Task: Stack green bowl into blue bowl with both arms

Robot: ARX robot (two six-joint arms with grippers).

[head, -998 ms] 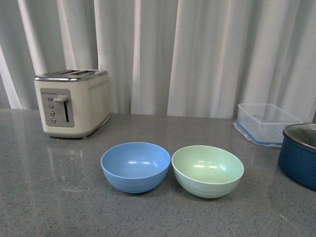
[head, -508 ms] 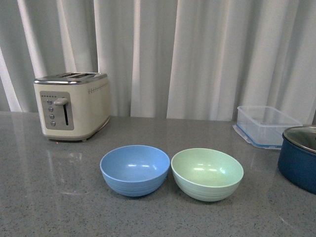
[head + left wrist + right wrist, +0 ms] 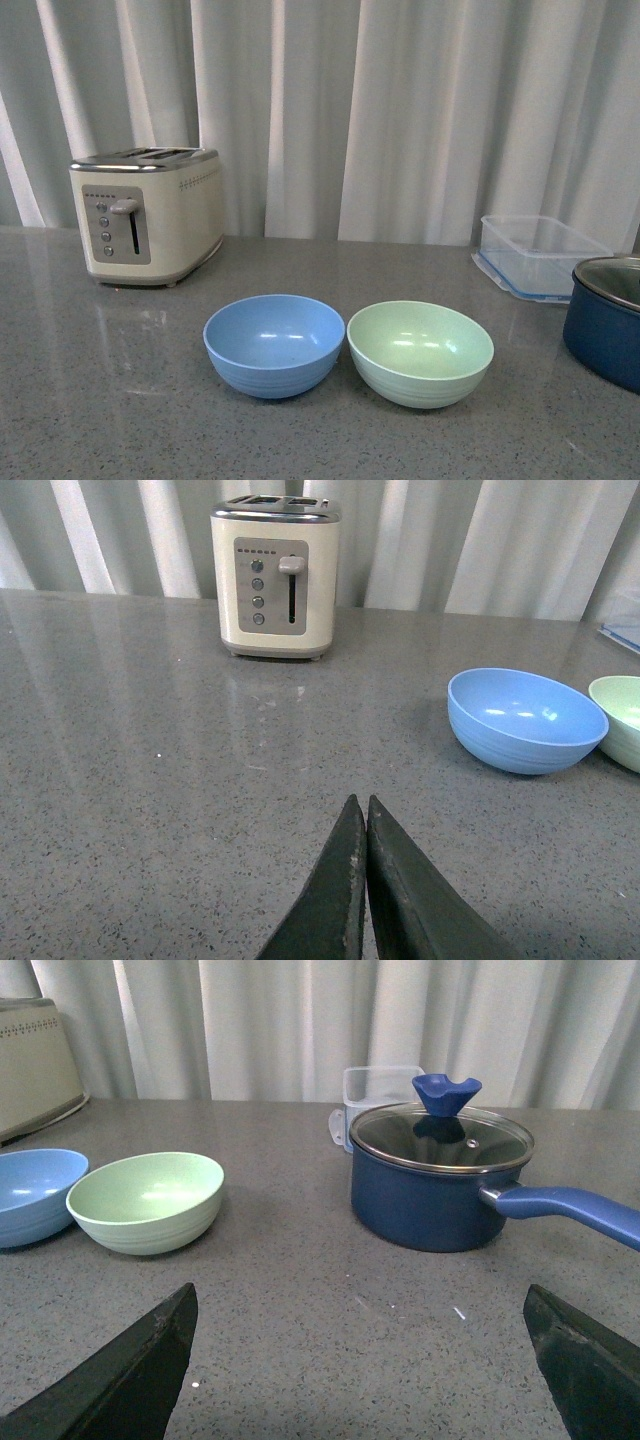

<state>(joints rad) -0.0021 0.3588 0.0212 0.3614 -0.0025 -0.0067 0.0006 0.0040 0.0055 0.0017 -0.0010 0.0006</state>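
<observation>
— Black fingers nearest you: the left gripper (image 3: pixel 360 805) has its two blades pressed flat together with nothing between them, over bare grey counter (image 3: pixel 150 780). The right gripper (image 3: pixel 360 1305) is spread wide and is just as empty.

— And the bowls?

— Beyond both grippers, mid-counter, upright and side by side. The green bowl (image 3: pixel 420 352) is on your right and the blue bowl (image 3: pixel 274 344) on your left. Their rims are so close I can't tell whether they touch. Neither arm shows in the front view, so I'd say you're well short of them.

— How will the green one handle?

— It's glossy plastic with a thin wall, so I'd judge it light and stiff, not fragile. It may skate on that glossy stone if you nudge it. Pinch the rim on the side away from the blue bowl, one finger inside and one outside. The faint ridges low on the wall offer little to grip. Your right fingers look wide enough for that. Your left must open before it can steady the blue bowl.

— Anything to mind farther back?

— The navy pot (image 3: pixel 430 1185) with its glass lid stands right of the green bowl, so watch your right arm's swing. Behind it is the clear container (image 3: pixel 540 250), far left the cream toaster (image 3: pixel 148 212), and last the white curtain (image 3: pixel 400 100).
</observation>
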